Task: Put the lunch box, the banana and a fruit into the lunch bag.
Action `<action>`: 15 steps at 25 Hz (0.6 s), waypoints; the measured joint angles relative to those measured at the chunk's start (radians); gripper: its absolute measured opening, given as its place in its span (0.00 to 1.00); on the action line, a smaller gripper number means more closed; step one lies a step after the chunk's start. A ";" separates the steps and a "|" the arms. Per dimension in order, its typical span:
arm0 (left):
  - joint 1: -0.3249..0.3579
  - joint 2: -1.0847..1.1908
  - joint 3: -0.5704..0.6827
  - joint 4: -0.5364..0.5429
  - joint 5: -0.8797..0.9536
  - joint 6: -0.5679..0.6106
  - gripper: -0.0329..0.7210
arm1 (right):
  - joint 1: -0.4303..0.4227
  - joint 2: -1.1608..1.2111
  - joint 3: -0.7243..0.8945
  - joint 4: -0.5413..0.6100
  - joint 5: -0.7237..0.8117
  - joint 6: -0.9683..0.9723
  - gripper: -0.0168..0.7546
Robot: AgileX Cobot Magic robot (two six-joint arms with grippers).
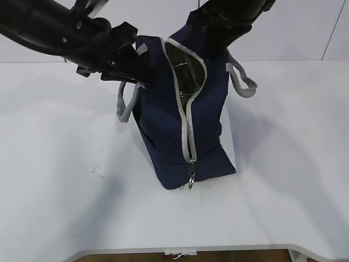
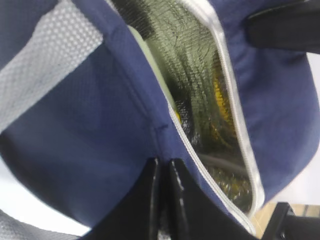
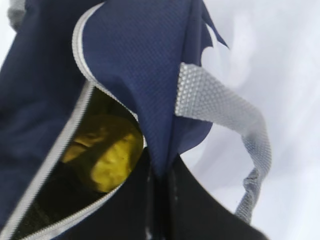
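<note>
Gripping the navy lunch bag (image 1: 174, 109) from both sides, two robot arms hold its zippered mouth agape on a white table (image 1: 60, 164). The left gripper (image 2: 162, 172), entering at 10 o'clock in the exterior view, has its fingers pressed together on a fold of the bag's left wall; the right gripper (image 3: 160, 180), reaching in from 1 o'clock, pinches the opposite wall just beside a grey strap handle (image 3: 225, 115). Between them the grey zipper (image 1: 188, 125) gapes at the top and runs closed toward the ring pull (image 1: 191, 177) at 6 o'clock.

Something yellow (image 3: 107, 152) lies inside against the silvery lining, seen through the opening in the right wrist view; whether it is the banana or the pear-shaped fruit cannot be told. A pale green edge (image 2: 150, 60) shows just under the left lip, likely the lunch box lid. No task item lies on the table in view, suggesting packing is near done.

The risk now is release: the bag leans, apparently propped by the two pinches, and letting go unevenly could tip it and spill the contents through the open mouth. Pulling the walls harder could drag it across the table.
</note>
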 joint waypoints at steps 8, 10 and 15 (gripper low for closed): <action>-0.002 0.000 0.000 -0.043 -0.066 0.000 0.04 | -0.004 0.043 0.000 0.097 -0.011 -0.023 0.04; -0.002 0.000 0.000 -0.045 -0.073 0.000 0.04 | -0.004 0.060 0.000 0.135 -0.017 -0.023 0.04; -0.002 0.000 0.000 -0.046 -0.082 0.000 0.04 | -0.004 0.078 0.000 0.163 -0.019 -0.027 0.04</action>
